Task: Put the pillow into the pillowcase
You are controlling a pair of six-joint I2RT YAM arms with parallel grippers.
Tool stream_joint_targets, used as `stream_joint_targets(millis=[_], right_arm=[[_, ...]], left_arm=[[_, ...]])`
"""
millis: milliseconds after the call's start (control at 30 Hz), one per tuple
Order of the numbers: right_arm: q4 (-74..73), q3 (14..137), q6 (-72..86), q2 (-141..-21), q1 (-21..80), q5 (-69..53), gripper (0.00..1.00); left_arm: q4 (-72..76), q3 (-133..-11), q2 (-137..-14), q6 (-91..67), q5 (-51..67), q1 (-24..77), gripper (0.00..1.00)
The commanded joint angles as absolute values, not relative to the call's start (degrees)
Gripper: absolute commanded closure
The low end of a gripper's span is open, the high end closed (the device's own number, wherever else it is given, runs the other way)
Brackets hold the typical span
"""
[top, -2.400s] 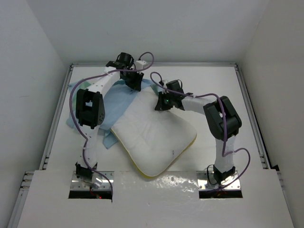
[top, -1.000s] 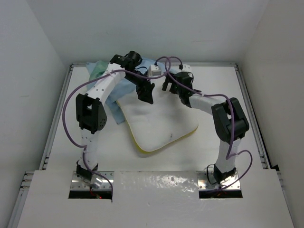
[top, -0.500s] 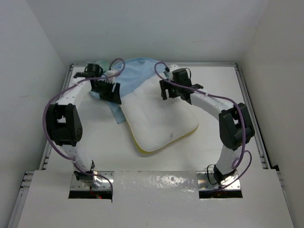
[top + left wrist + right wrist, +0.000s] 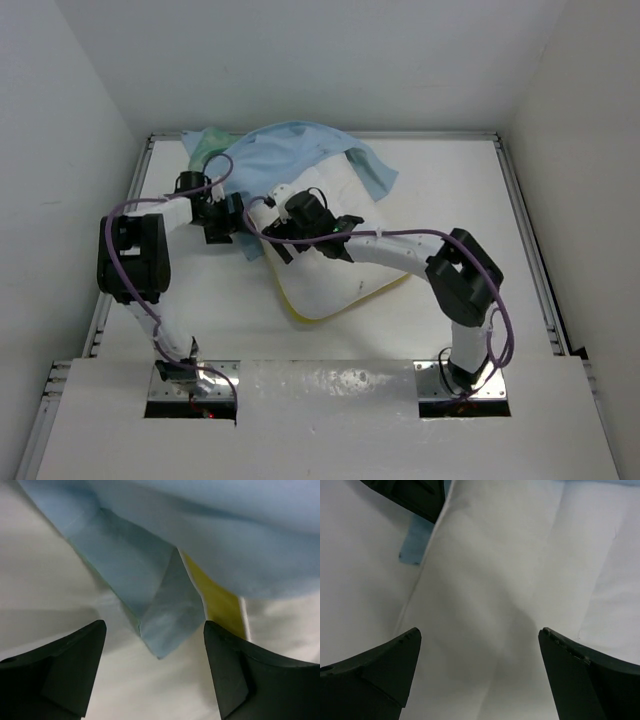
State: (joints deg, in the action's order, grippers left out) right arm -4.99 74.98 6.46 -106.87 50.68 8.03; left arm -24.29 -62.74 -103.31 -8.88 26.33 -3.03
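Note:
The white quilted pillow (image 4: 350, 265) lies slantwise mid-table, its yellow edge facing the near side. The light blue pillowcase (image 4: 300, 150) drapes over the pillow's far end, with a green patch at the far left. My left gripper (image 4: 222, 225) hovers open at the pillow's left side. In the left wrist view a loose corner of the pillowcase (image 4: 165, 610) and the pillow's yellow edge (image 4: 215, 600) lie ahead of the left gripper (image 4: 154, 627), ungripped. My right gripper (image 4: 278, 240) is open over the pillow's left edge. The right wrist view shows the bare pillow (image 4: 495, 580) under the right gripper (image 4: 480, 630).
The white table (image 4: 200, 300) is walled on the left, right and far sides, with raised rails along the left and right edges. Both arms reach over the left half, their grippers close together. The left gripper's finger (image 4: 415, 495) shows in the right wrist view.
The pillowcase now lies further over the pillow's far end. My right gripper has swung left across the pillow to its left edge. The left gripper has come slightly nearer.

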Motion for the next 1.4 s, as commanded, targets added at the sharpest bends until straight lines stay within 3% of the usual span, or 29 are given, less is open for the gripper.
stream_joint_targets(millis=[0,67,167,200,233,267,367,400,433,467,600,767,833,867,933,1133,1267,1333,1367], right_arm=[[-2.8,76.2,8.8,-110.0,50.8,12.3,0.01],[-4.3,78.0,9.3,-111.4,50.8,12.3,0.01],[-4.0,78.8,11.0,-113.5,50.9,12.2,0.01],[-3.5,78.8,11.2,-113.9,50.9,12.1,0.01],[-3.1,78.8,12.3,-115.0,50.9,11.8,0.01],[-2.6,79.0,12.6,-115.8,50.9,11.4,0.03],[-4.2,82.0,13.8,-119.8,50.9,9.3,0.33],[-5.1,84.5,14.2,-121.0,50.9,8.8,0.71],[-5.5,85.7,15.1,-122.1,50.8,8.4,0.91],[-6.1,87.2,15.8,-123.8,50.5,8.2,1.0],[-0.3,99.0,25.5,-125.1,46.9,8.1,1.0],[13.3,109.8,39.4,-126.6,41.2,16.4,1.0],[13.8,115.0,36.1,-129.4,41.5,23.9,1.0],[13.0,116.7,36.1,-130.5,41.6,25.3,1.0],[9.7,119.8,37.5,-133.0,41.7,27.3,1.0],[9.1,110.0,30.4,-133.8,44.7,27.6,1.0],[15.6,93.8,32.9,-129.0,44.9,20.1,1.0],[19.2,90.7,32.2,-126.8,44.9,13.8,1.0],[19.6,89.1,31.6,-126.1,44.9,11.3,0.96]], left_arm=[[-17.4,-61.9,-106.3,-14.2,25.9,-1.1,0.23],[-16.0,-61.2,-108.3,-15.6,25.1,-0.6,0.3],[-13.2,-61.5,-110.9,-17.0,24.6,-0.5,0.62],[-13.0,-62.0,-111.9,-16.9,24.4,-0.5,0.96],[-13.0,-62.6,-112.0,-16.8,24.3,-0.6,1.0],[-12.8,-62.8,-111.9,-16.8,25.1,-0.6,1.0],[-13.6,-64.5,-110.0,-14.8,28.9,-0.6,1.0],[-14.0,-65.0,-108.0,-12.2,29.6,-0.6,1.0],[-14.8,-66.1,-106.9,-10.3,30.5,-0.6,1.0],[-17.3,-66.8,-105.9,-8.2,31.4,-0.5,1.0],[-29.4,-70.1,-101.3,8.6,38.7,-0.6,1.0],[-41.8,-66.8,-96.2,21.4,45.8,1.6,1.0],[-47.7,-68.2,-95.7,33.7,54.5,3.2,1.0],[-58.0,-69.4,-95.6,39.7,58.5,3.6,1.0],[-72.4,-74.2,-95.5,64.1,66.7,4.0,1.0],[-75.6,-75.9,-90.8,60.0,68.2,3.2,1.0],[-75.6,-76.4,-89.7,57.9,69.3,2.5,0.99],[-75.6,-76.5,-89.8,56.9,65.5,2.5,0.74],[-75.6,-77.2,-90.2,55.5,63.8,2.5,0.43]])
